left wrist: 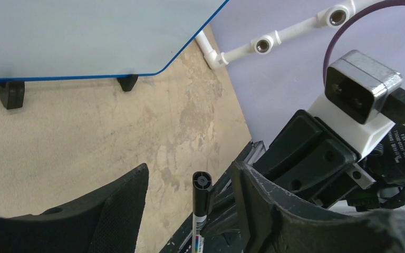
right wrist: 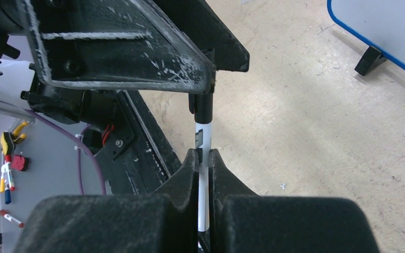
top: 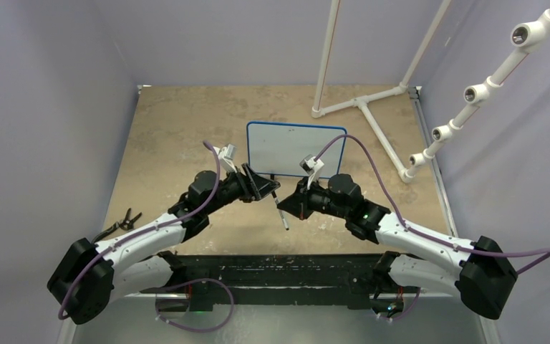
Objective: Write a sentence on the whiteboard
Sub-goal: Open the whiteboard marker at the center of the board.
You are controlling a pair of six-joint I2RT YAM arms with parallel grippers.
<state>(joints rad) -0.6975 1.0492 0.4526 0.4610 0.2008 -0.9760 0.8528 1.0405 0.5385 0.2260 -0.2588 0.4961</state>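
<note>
Pinching the marker (right wrist: 203,174), right gripper (right wrist: 204,158) holds its cap (left wrist: 201,192) between the spread left gripper (left wrist: 190,182) jaws; whiteboard (top: 296,147) at upper centre blank, all writing left to do.

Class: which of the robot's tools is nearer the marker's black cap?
Left. The left tool stands open around the cap; the right tool is shut on the marker, further down its white barrel.

Whiteboard (top: 296,147) on table (top: 172,129), marker (top: 281,213) before it, left fingers (left wrist: 121,205) left of marker, right fingers (right wrist: 182,179) right.
</note>
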